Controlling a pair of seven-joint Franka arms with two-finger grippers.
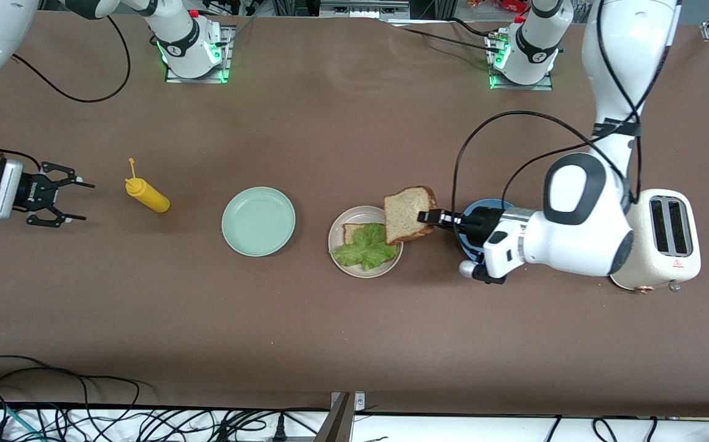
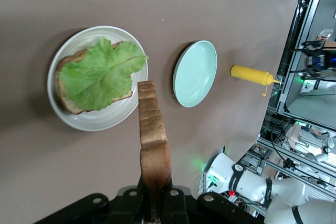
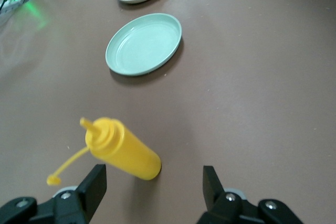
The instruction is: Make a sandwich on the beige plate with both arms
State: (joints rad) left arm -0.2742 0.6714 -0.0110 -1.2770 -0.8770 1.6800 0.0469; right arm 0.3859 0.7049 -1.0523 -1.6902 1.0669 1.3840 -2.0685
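Observation:
The beige plate (image 1: 357,215) sits mid-table with one bread slice (image 1: 352,232) on it and a ruffled green lettuce leaf (image 1: 366,247) on top. My left gripper (image 1: 426,217) is shut on the edge of a second bread slice (image 1: 408,212), held tilted over the plate's rim toward the left arm's end. In the left wrist view the held slice (image 2: 153,135) juts edge-on from the left gripper (image 2: 155,187), next to the plate (image 2: 58,103) and the lettuce (image 2: 100,72). My right gripper (image 1: 72,199) is open, by the right arm's end of the table, with nothing between its fingers.
A yellow squeeze bottle (image 1: 147,195) stands just ahead of the right gripper (image 3: 154,182). A mint-green plate (image 1: 258,221) lies between the bottle and the beige plate. A blue plate (image 1: 494,203) is under the left wrist. A cream toaster (image 1: 661,239) stands at the left arm's end.

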